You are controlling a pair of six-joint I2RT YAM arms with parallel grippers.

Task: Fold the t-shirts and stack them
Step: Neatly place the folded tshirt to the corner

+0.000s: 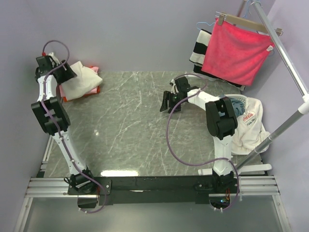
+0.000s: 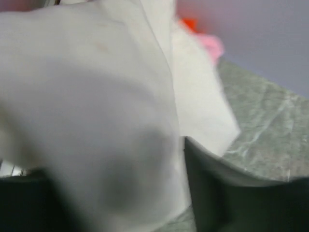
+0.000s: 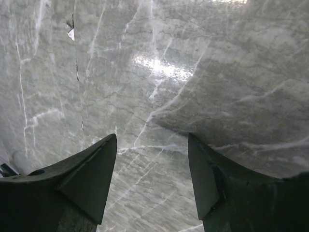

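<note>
**Shirts piled in the far left corner**

Shirts sit in a small pile at the far left corner of the grey marble surface [image 1: 130,121]. The cream shirt [image 1: 84,77] lies on top. A bit of the pink shirt [image 2: 212,47] and a bit of the orange-red shirt [image 2: 189,23] peek out from under it.

The left claw [image 1: 63,72] is right at this pile, at the left side of the cream shirt. In the left wrist view the cream cloth is blurry and fills about the left half of the picture. It covers most of the claw, but the claw is spread, not pinching the cloth.

The right claw [image 3: 152,137] is well apart from the pile, over the middle of the surface and a bit to the right. Its two fingers are spread wide, with only bare marble between them.

A white shirt [image 1: 251,121] with red writing lies in a heap at the right edge of the surface. A red cloth [image 1: 236,50] hangs on a wooden hanger at the far right. A black-and-white striped cloth [image 1: 199,47] hangs just beside it.
</note>
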